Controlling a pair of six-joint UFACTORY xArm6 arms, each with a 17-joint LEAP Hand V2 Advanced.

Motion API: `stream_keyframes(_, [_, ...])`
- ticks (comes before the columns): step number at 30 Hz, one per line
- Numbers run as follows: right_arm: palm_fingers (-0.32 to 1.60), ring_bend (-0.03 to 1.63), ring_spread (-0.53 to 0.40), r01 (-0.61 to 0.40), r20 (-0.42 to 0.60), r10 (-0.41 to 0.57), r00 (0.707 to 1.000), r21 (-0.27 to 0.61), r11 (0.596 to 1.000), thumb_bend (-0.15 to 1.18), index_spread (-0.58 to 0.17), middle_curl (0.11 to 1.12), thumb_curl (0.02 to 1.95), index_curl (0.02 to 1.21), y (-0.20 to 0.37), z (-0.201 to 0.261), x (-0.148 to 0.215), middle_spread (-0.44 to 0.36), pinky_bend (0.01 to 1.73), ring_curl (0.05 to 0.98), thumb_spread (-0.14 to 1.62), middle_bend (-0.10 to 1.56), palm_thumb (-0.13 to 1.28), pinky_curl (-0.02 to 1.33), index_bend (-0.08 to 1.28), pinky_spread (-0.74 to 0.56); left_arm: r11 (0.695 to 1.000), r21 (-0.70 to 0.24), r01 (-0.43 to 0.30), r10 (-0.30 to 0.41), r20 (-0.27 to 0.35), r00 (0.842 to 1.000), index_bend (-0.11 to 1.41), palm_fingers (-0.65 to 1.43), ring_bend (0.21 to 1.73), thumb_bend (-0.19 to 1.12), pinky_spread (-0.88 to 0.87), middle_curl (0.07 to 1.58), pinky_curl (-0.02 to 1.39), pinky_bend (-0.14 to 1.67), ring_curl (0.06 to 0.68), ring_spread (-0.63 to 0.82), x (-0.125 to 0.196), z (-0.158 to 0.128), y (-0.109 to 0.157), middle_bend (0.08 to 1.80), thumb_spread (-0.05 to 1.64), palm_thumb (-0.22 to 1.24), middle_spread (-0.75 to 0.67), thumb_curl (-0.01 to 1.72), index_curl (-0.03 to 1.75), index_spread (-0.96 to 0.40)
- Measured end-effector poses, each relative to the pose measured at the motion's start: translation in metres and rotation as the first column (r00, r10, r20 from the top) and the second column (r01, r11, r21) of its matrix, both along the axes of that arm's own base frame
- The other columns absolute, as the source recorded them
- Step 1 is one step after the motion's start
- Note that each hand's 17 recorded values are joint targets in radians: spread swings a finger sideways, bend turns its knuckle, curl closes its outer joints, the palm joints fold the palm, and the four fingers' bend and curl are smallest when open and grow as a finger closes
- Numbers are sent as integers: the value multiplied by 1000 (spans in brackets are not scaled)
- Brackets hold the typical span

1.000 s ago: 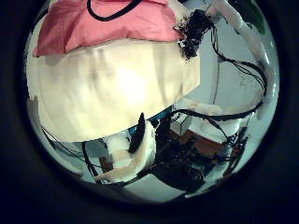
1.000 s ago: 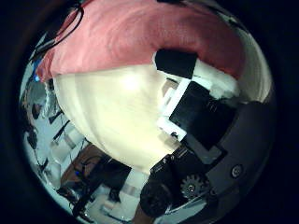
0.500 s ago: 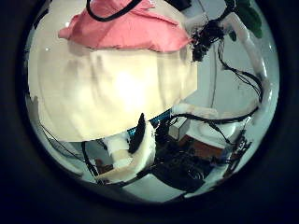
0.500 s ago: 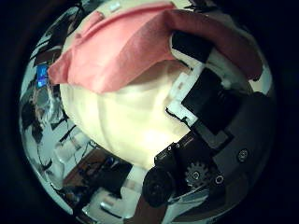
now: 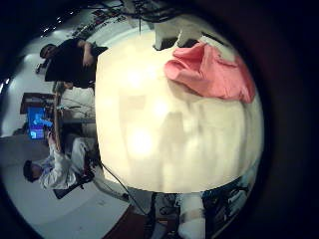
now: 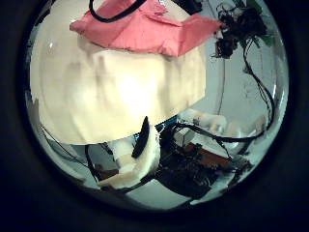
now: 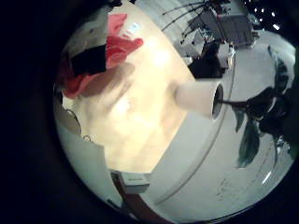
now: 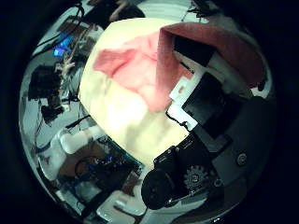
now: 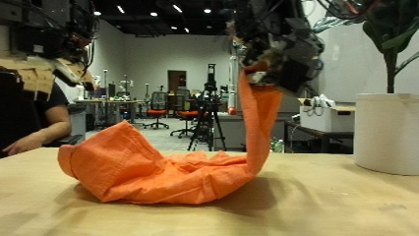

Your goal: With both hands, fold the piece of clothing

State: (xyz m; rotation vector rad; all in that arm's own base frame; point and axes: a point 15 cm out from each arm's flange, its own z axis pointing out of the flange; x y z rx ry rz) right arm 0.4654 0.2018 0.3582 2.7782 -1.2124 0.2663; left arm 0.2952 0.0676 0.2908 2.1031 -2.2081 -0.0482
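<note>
A hand (image 9: 279,47) pinches one edge of the orange garment (image 9: 157,162), lifting it; the rest lies crumpled mid-table (image 9: 340,202). The left hand holds nothing. No fold is complete.

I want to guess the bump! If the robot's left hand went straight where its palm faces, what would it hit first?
Probably the bare table. The left hand's palm faces mostly tabletop, and the orange cloth lies off to one side, though depth is hard to judge.
</note>
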Motion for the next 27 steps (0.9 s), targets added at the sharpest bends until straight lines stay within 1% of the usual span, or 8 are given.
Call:
stream_keyframes(8, [1087,1343,-218,-184,23,183,983,37,982,53,-233,775,710,819,127,-21,-7,-117,1186,722,1150,1339,1208,842,1095,-260,999,1,-49,49,13,999,149,-8,457,-10,518,329,316,303,224,578,-4,1,14,211,1135,322,346,279,243,141])
stream_keyframes(12, [1087,1340,-219,-267,84,261,962,76,961,47,-229,773,730,822,179,-38,-5,-116,1171,728,1151,1341,1215,863,1095,-257,998,-6,-56,56,-23,998,153,-6,461,-11,506,328,319,308,226,573,-15,-3,14,202,1155,356,346,281,247,142])
stream_keyframes(14, [1089,1338,-219,-313,96,305,948,84,946,43,-230,772,739,823,205,-63,-4,-116,1164,730,1151,1341,1217,873,1096,-256,997,-7,-79,78,-38,996,152,-7,462,-12,504,327,320,309,226,572,-28,-5,21,198,1160,369,346,284,249,142])
stream_keyframes(19, [1082,1337,-219,-338,143,321,936,118,934,10,-233,770,742,830,233,-94,14,-117,1154,735,1180,1333,1171,893,1094,-263,995,7,-103,104,-44,994,168,3,454,-12,501,324,318,301,224,570,-45,-8,39,194,1177,389,354,282,266,142])
stream_keyframes(23, [1049,1339,-226,-304,127,287,949,142,942,-5,-244,774,708,837,230,-116,25,-128,1146,736,1281,1314,1125,909,1074,-273,990,13,-142,142,-37,989,175,18,440,-12,500,322,314,291,220,570,-67,-6,53,195,1189,409,358,282,282,143])
stream_keyframes(24, [1047,1338,-226,-303,128,285,950,145,942,41,-245,776,722,838,231,-118,26,-130,1143,736,1300,1311,1195,909,1074,-273,990,15,-143,143,-39,989,174,21,437,-14,499,321,314,291,219,570,-69,-7,54,193,1190,410,358,282,285,143])
stream_keyframes(26, [1021,1332,-228,-297,133,278,951,151,943,42,-256,775,712,837,229,-120,31,-142,1123,728,1355,1276,1134,903,1049,-292,989,19,-149,150,-37,988,170,23,436,-16,498,320,315,289,218,570,-73,-7,57,192,1192,409,359,282,289,143])
stream_keyframes(27, [1019,1321,-231,-290,131,271,954,150,945,73,-260,773,729,839,225,-120,34,-145,1115,722,1352,1263,1196,897,1039,-304,988,19,-156,157,-33,987,169,27,436,-15,498,320,314,286,218,569,-74,-5,58,195,1194,412,359,282,291,143])
